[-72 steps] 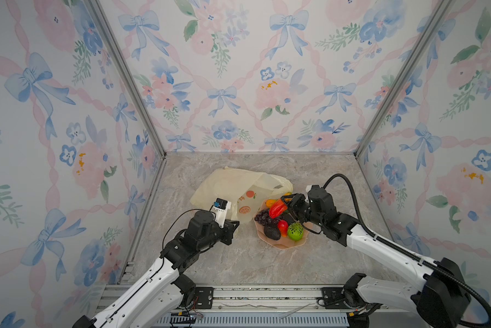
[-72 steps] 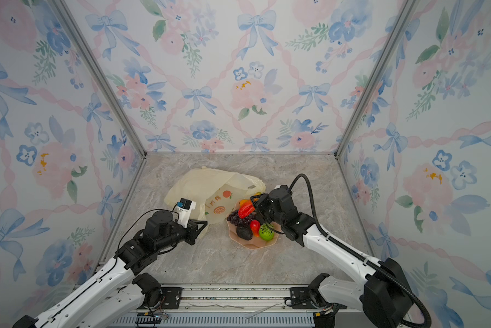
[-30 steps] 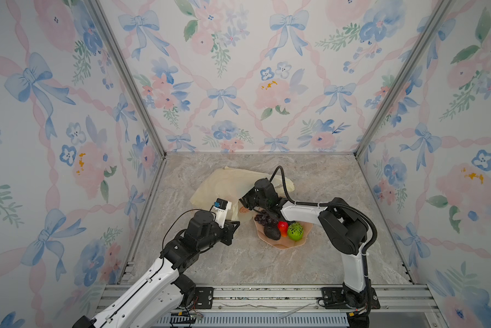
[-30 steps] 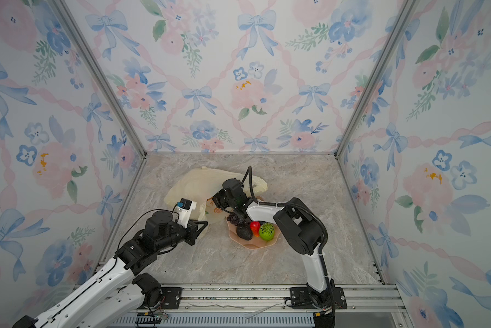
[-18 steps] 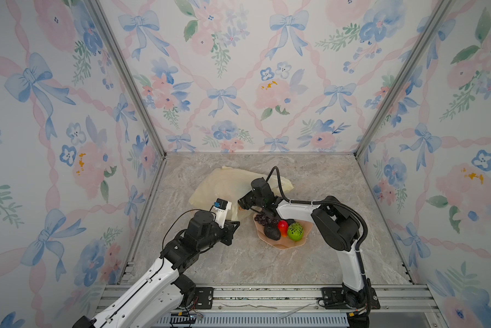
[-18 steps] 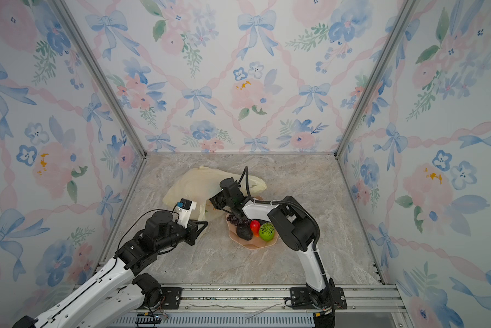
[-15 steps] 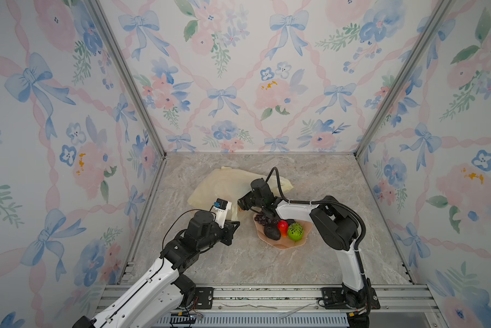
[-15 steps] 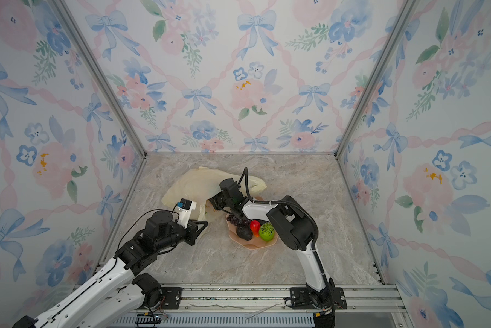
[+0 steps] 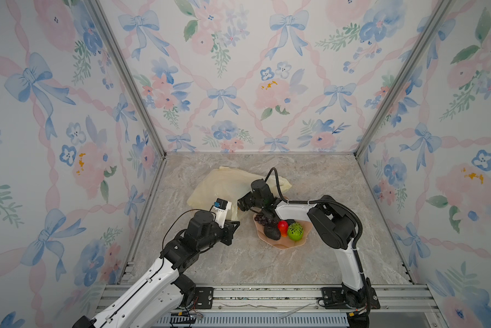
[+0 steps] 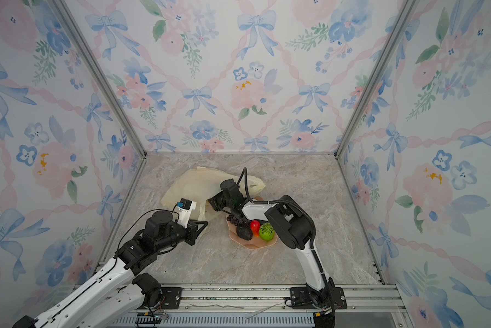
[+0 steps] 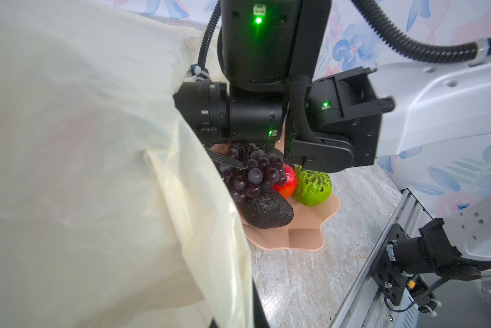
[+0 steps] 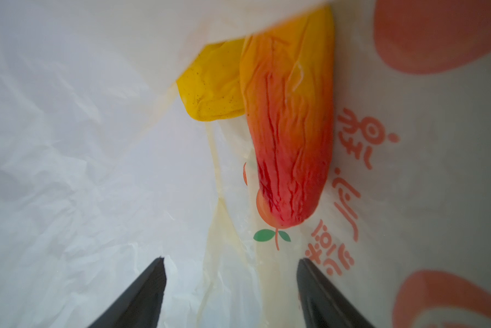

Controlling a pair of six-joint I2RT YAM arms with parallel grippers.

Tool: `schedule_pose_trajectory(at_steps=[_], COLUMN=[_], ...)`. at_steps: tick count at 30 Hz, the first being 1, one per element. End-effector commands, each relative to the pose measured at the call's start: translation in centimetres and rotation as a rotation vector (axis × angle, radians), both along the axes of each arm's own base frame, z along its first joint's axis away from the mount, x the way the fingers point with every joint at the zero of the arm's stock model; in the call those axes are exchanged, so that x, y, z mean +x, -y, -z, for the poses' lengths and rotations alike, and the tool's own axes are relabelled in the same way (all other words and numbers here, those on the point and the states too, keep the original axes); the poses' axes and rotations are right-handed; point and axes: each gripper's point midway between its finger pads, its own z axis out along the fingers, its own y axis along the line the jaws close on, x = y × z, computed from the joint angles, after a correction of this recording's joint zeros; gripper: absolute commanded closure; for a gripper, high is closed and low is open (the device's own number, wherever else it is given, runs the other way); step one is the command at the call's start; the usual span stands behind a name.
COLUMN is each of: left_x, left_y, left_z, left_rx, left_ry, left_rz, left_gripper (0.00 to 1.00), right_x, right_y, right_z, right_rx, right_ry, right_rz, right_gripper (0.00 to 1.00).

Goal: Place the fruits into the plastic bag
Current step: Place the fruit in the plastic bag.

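**Yellow film, two fruits bagged, more on the dish**

Pale-yellow film of the plastic bag (image 9: 221,185) (image 10: 191,186) surrounds the right gripper (image 12: 230,259), which reaches in through the bag's mouth. Its jaws stand spread apart and grip nothing. Straight ahead of them, apart from both fingertips, the red-yellow mango (image 12: 289,136) lies lengthwise on the bag's printed wall. The yellow citrus (image 12: 210,91) sits farther in from the jaws and touches the mango's far end. Orange lettering and a small orange-with-leaf print run along the film beside one fingertip.

Behind those jaws, outside the bag and under the right arm's wrist, the pink dish (image 11: 309,233) (image 9: 284,246) rests on the marble tabletop (image 9: 309,267). It carries the grape bunch (image 11: 252,173), which is heaped on a dark avocado (image 11: 267,210), and a red-orange mango (image 11: 286,181) touching the bumpy green ball (image 11: 312,184).

In both top views the left gripper (image 9: 235,224) (image 10: 204,225) sits at the near edge of the bag's mouth, just beside the dish. Its jaws are clenched, and in the left wrist view the bag's film (image 11: 82,142) drapes right over them, so they appear to pinch the bag's rim, though the contact itself is hidden.
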Motion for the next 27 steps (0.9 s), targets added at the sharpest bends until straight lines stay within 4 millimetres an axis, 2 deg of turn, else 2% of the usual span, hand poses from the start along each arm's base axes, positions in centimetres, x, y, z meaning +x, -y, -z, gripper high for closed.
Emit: schedule_pose_trajectory(at_steps=[1,8,14,17,27], left_x=[0.2,0.2,0.2,0.2,0.1], left_y=[0.1,-0.1,-0.2,-0.3,-0.3], left_z=[-0.6,-0.8,-0.9,-1.0,-1.6], left_rx=[-0.013,-0.013,-0.017,-0.017,-0.031], left_ry=[0.02,0.028,0.034,0.036,0.055], left_rz=[0.004,-0.004,-0.012,-0.013,-0.011], left_gripper=[1.0,1.0,1.0,1.0,1.0], right_x=[0.1,-0.7,-2.8,-3.9,-5.6], right_y=[1.2,2.2,4.5,5.8,10.2], right_z=[-2.6,-3.5,-2.9,-3.3,-7.5], right_rx=[0.011,-0.051,-0.196,-0.269,-0.472], right_ry=[0.052,0.083,0.063,0.068,0.213], right_rz=[-0.007,-0.082,-0.204,-0.268,-0.328], right_gripper=[0.25,0.24,0.2,0.18,0.15])
